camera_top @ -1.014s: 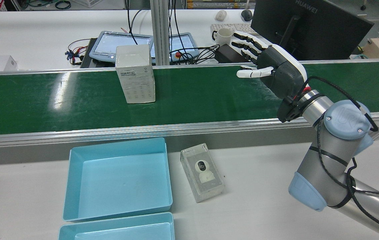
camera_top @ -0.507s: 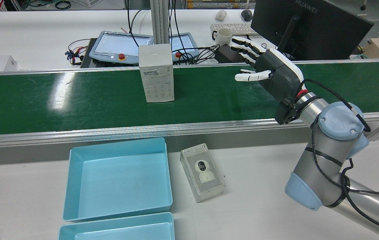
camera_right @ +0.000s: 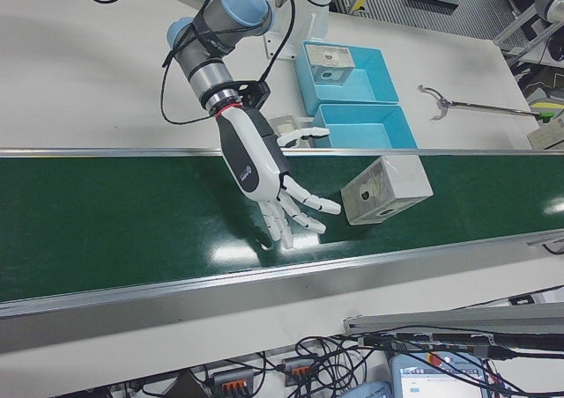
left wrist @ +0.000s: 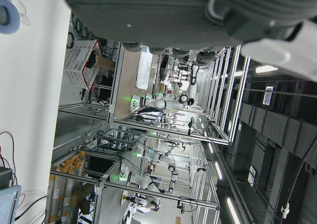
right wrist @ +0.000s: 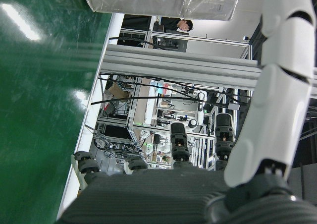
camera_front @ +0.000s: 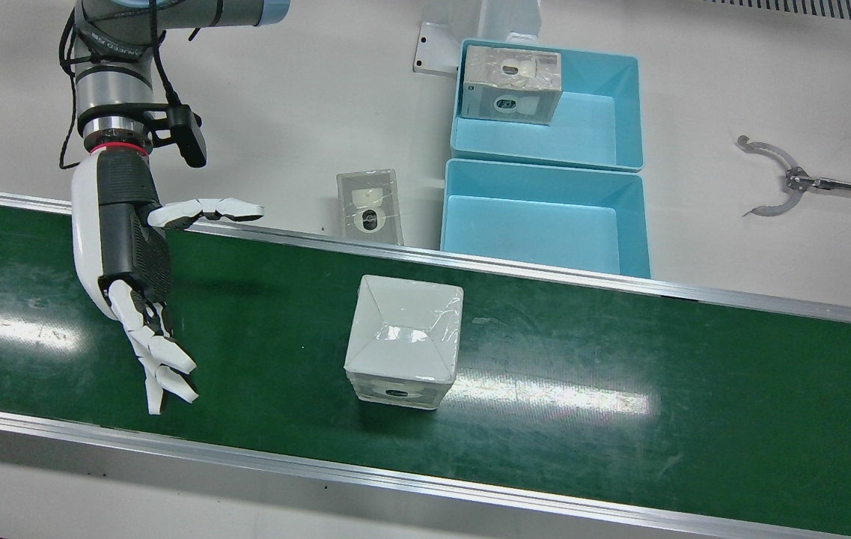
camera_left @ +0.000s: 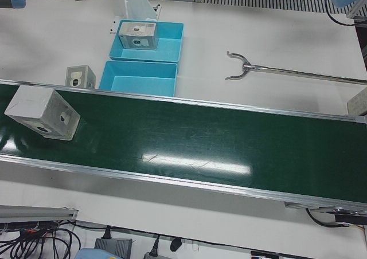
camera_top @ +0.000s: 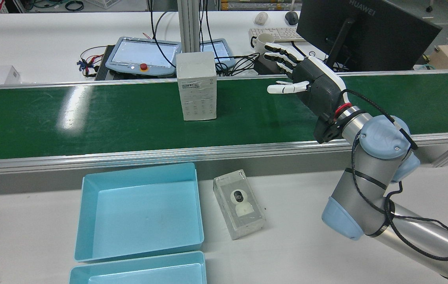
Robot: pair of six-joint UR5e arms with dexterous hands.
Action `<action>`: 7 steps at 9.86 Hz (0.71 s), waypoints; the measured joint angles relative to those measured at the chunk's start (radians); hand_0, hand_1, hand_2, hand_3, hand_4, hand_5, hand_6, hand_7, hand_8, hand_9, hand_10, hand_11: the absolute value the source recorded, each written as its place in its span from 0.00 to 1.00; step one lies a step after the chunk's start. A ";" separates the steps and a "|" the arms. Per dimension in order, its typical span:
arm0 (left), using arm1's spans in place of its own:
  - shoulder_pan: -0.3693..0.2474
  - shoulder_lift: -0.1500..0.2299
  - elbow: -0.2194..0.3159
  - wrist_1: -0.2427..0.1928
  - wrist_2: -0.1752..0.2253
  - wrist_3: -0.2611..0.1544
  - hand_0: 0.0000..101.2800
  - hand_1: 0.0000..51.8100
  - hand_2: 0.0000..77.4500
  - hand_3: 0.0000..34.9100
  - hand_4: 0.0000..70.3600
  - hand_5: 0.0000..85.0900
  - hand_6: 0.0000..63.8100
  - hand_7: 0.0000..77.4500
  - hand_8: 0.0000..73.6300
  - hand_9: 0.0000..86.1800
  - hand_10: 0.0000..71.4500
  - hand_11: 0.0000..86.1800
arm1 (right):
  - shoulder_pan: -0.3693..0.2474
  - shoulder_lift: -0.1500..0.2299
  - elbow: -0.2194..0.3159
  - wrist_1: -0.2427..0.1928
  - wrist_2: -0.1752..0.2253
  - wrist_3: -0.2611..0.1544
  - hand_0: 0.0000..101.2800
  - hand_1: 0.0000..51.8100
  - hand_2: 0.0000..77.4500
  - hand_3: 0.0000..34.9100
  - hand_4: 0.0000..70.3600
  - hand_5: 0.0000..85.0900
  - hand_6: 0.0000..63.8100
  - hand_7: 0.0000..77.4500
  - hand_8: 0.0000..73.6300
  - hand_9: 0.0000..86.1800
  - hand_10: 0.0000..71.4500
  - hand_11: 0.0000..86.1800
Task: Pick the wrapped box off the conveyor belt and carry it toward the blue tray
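The wrapped box (camera_top: 197, 85) is a tall white box in clear film, standing upright on the green conveyor belt (camera_top: 90, 118). It also shows in the front view (camera_front: 403, 337), the left-front view (camera_left: 43, 113) and the right-front view (camera_right: 386, 189). My right hand (camera_top: 306, 81) is open with fingers spread, palm toward the box, over the belt and clearly apart from it on its right in the rear view (camera_front: 137, 254) (camera_right: 264, 169). The empty blue tray (camera_top: 141, 213) sits on the white table before the belt. My left hand (left wrist: 173, 11) shows only as a dark edge in its own view.
A small film-wrapped camera box (camera_top: 239, 205) lies on the table right of the tray. A second blue tray (camera_front: 597, 75) behind the first holds another box (camera_front: 513, 84). A metal fork-ended tool (camera_front: 769, 176) lies on the table. The belt has raised aluminium rails (camera_top: 208, 152).
The wrapped box has travelled right along the belt toward my right hand. My right hand and arm have moved left toward the box, staying open.
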 joint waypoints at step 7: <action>0.000 0.000 0.000 0.000 0.000 0.000 0.00 0.00 0.01 0.00 0.00 0.01 0.00 0.01 0.01 0.01 0.00 0.00 | -0.008 0.133 -0.150 0.008 0.004 0.001 0.42 0.19 0.19 0.86 0.21 0.21 0.00 0.22 0.00 0.04 0.07 0.09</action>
